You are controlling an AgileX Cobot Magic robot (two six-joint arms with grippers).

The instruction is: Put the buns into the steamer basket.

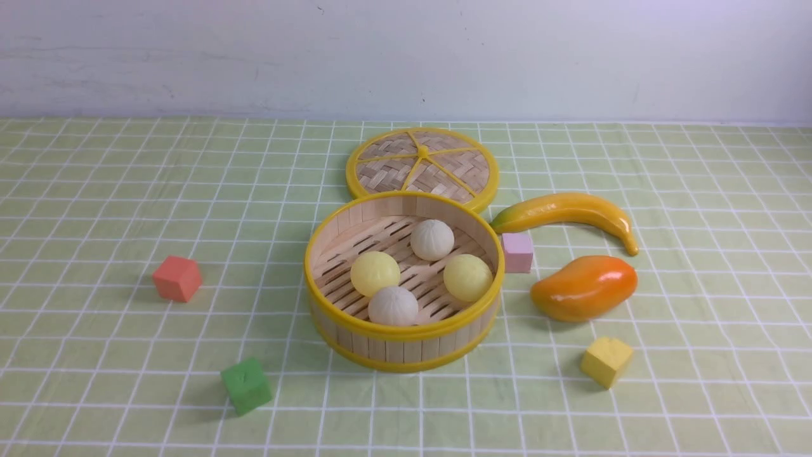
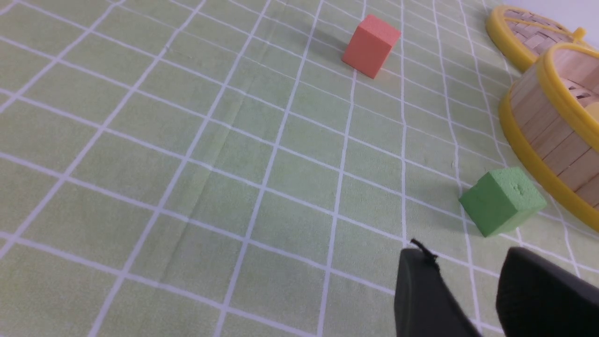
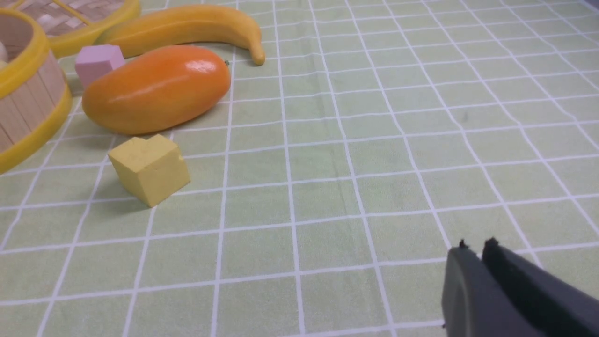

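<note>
All four buns (image 1: 432,239) sitting inside the steamer basket (image 1: 404,333), both arms pulled back off it.

Left gripper (image 2: 468,262) hovering over bare cloth with fingers spread and nothing between them, green cube (image 2: 502,201) just ahead, basket beyond that; right gripper (image 3: 477,250) hanging with tips nearly pressed together and holding nothing, yellow cube (image 3: 149,168) and mango (image 3: 157,87) well off to its side, toward the basket.

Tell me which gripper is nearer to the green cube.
Left. The left gripper hangs open and empty just short of the green cube. The right gripper, nearly shut, is on the far side of the steamer basket, past the yellow cube.
</note>
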